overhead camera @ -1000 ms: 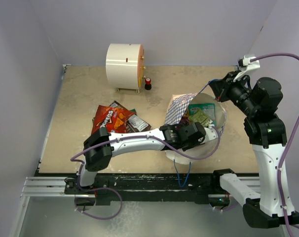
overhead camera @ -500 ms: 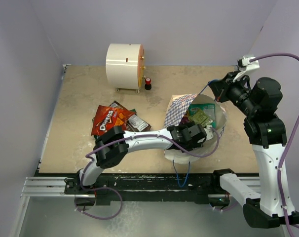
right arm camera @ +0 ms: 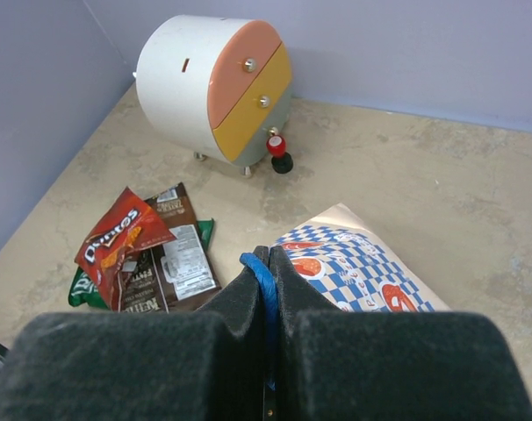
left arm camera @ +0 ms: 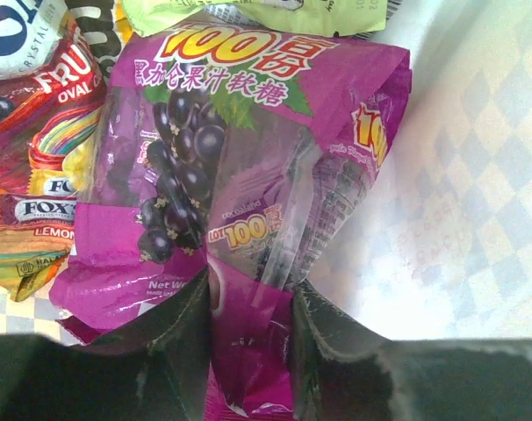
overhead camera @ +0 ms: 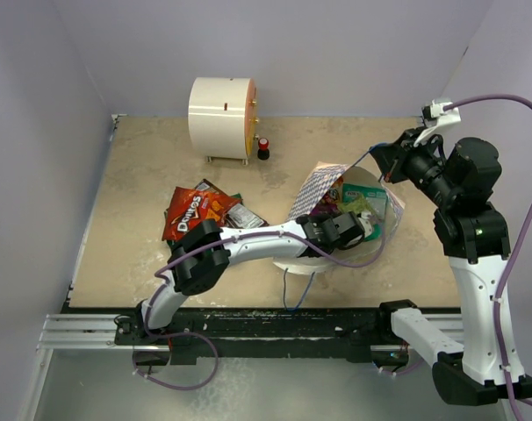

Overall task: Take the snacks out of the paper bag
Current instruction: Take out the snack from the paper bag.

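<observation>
Left tool (left arm camera: 248, 351) inside blue-and-white checkered paper bag (overhead camera: 312, 188), clamped on lower edge of glossy purple grape-candy packet (left arm camera: 240, 175). Packet's long axis runs toward 12 o'clock from tool in wrist view. More packets at 10 o'clock, partly cut off. Right tool (right arm camera: 268, 329) pinched together on thin blue cord handle (right arm camera: 264, 289), holding bag mouth up. Red chip packet (overhead camera: 191, 213) and brown packet (overhead camera: 245, 217) already on tabletop (overhead camera: 143, 175), 9 o'clock of bag. Bag depth hidden.
</observation>
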`<state>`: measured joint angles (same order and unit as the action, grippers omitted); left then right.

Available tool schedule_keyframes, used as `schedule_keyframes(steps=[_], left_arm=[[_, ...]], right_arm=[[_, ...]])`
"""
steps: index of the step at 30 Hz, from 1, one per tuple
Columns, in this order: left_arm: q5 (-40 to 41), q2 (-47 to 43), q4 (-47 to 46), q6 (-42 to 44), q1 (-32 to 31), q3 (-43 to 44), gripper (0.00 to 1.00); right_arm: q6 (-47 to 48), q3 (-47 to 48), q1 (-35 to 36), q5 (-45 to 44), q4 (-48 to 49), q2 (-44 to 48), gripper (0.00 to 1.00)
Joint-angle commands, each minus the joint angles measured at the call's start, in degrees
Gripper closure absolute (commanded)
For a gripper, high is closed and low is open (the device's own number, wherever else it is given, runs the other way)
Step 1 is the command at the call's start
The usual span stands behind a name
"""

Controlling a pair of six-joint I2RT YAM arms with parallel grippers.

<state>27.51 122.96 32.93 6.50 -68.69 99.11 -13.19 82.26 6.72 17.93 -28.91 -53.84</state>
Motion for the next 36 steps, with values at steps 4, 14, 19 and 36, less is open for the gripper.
schedule_keyframes(steps=[4, 14, 19, 36], left_arm=[[1.83, -1.49, 6.41, -2.66, 1.17, 3.48, 0.82], [-2.08, -4.37, 15.9, -8.86, 1.12, 11.08, 1.0], [-3.02, -7.09, 20.81, -11.64, 0.92, 13.98, 1.0], [-19.78, -23.56, 19.45, -14.46, 1.01, 14.3, 1.0]], right_arm=[[-1.46, 1.44, 0.05, 0.98, 7.24, 2.12, 1.0], [-1.23, 1.03, 0.05, 0.92, 7.43, 2.52, 1.0], [-1.87, 0.35, 0.05, 1.29, 8.03, 3.15, 1.0], [-2.71, -1.39, 0.05, 0.72, 8.46, 4.21, 1.0]])
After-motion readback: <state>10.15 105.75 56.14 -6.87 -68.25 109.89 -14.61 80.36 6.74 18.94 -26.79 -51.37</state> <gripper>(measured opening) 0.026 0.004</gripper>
